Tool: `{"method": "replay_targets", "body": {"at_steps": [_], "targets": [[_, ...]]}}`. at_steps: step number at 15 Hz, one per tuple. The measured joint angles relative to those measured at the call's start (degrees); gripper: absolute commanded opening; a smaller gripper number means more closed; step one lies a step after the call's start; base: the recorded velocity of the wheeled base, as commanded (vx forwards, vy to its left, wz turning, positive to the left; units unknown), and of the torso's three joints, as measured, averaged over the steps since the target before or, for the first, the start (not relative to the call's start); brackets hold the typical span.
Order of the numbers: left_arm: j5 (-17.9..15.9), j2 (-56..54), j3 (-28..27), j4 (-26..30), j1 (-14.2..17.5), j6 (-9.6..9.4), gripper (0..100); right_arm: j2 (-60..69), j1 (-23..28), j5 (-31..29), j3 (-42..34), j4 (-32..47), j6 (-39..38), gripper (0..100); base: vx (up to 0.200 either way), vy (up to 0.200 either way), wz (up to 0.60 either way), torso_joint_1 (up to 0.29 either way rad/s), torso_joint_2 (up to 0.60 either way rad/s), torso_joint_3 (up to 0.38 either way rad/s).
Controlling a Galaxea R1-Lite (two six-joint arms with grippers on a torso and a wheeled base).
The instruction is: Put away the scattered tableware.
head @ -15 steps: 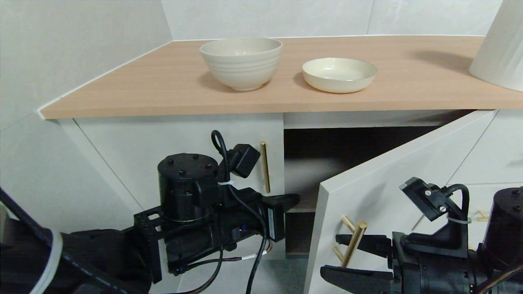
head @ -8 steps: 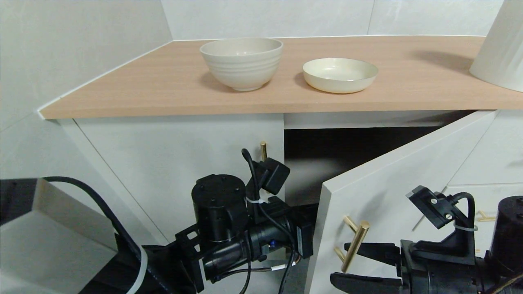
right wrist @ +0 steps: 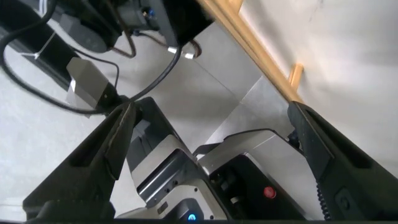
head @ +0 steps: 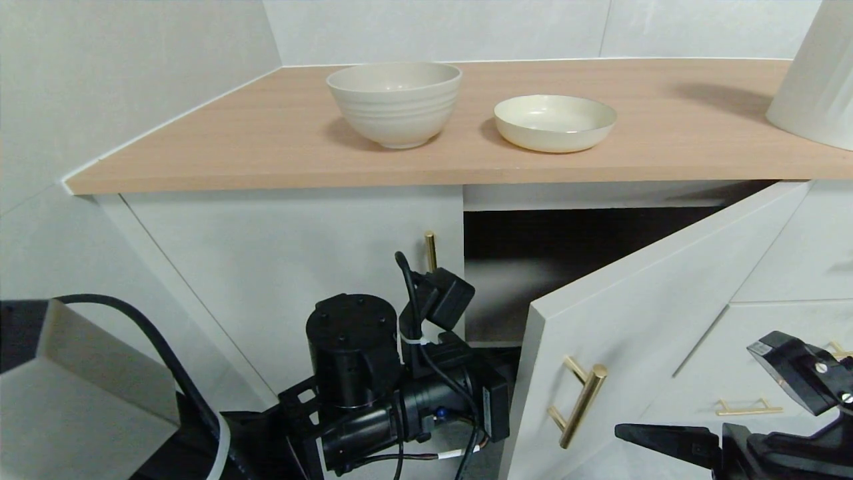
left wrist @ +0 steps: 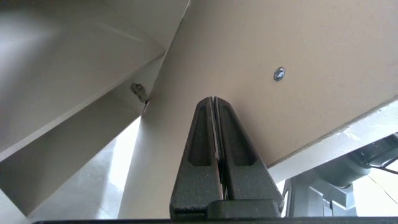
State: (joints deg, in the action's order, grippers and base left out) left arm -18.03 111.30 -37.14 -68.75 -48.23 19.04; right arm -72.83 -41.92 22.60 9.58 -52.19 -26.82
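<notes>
A deep cream bowl [head: 393,100] and a shallow cream dish [head: 554,121] stand side by side on the wooden countertop [head: 266,153]. Below them the right cabinet door [head: 640,313] hangs partly open, with its gold handle [head: 580,403] facing me. My left arm [head: 400,393] sits low at the cabinet opening, and its gripper [left wrist: 213,106] is shut and empty beside the door's inner face [left wrist: 298,62]. My right gripper [right wrist: 211,111] is open, low and to the right of the handle [right wrist: 249,43], holding nothing. One of its fingers [head: 663,441] points toward the door.
A tall white vessel [head: 813,80] stands at the counter's far right. The left cabinet door [head: 293,267] is closed, with a gold handle [head: 431,250]. Drawers [head: 740,403] lie to the right of the open door. The cabinet interior [head: 533,260] is dark.
My left arm moved right and lower toward the cabinet opening, then held. My right gripper drew back to the right, away from the door handle it had straddled. The door edge shifted slightly right.
</notes>
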Motion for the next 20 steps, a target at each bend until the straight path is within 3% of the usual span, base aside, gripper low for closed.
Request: {"method": "replay_targets", "body": {"at_steps": [7, 12, 20], "targets": [[-0.15, 0.28, 0.07, 0.09, -0.04, 0.06, 0, 1.44, 0.11, -0.11, -0.79, -0.06, 0.06, 100, 0.000, 0.000, 0.00, 0.000, 0.00, 0.000], [-0.17, 1.29, -0.41, 0.11, 0.02, 0.09, 0, 1.48, 0.11, -0.13, -0.99, -0.09, 0.11, 100, -0.200, 0.000, 0.00, 0.001, 0.00, 0.001], [-0.26, 5.75, -5.61, 0.13, 0.68, 0.20, 0, 1.44, 0.11, -0.13, -1.05, -0.09, 0.11, 100, -0.025, 0.000, 0.00, 0.000, 0.00, 0.000]]}}
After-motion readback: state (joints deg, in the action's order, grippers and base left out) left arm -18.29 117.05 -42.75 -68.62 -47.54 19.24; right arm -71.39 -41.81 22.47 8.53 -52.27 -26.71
